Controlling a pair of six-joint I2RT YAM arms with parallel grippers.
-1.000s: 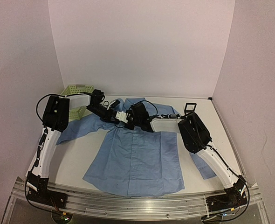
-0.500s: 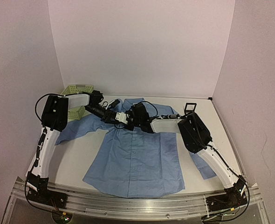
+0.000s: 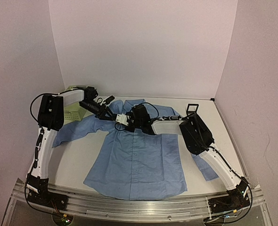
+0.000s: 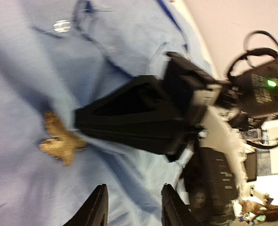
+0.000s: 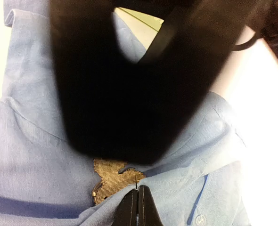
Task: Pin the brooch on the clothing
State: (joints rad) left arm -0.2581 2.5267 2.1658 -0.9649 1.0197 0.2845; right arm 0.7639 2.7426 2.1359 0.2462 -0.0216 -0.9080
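**Arm pulled back, left gripper (image 4: 134, 209) opened**

The left gripper stood open and empty, its elbow swung further left than before. The brooch (image 4: 59, 141) lay on the shirt (image 3: 139, 160), just beside the right gripper (image 5: 136, 205), pinched shut on a fabric fold.

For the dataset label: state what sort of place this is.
Probably a robotics lab test cell, not a home: plain white walls enclose a white table, two robot arms stand on an aluminium rail at its edge, and a blue shirt lies staged flat.
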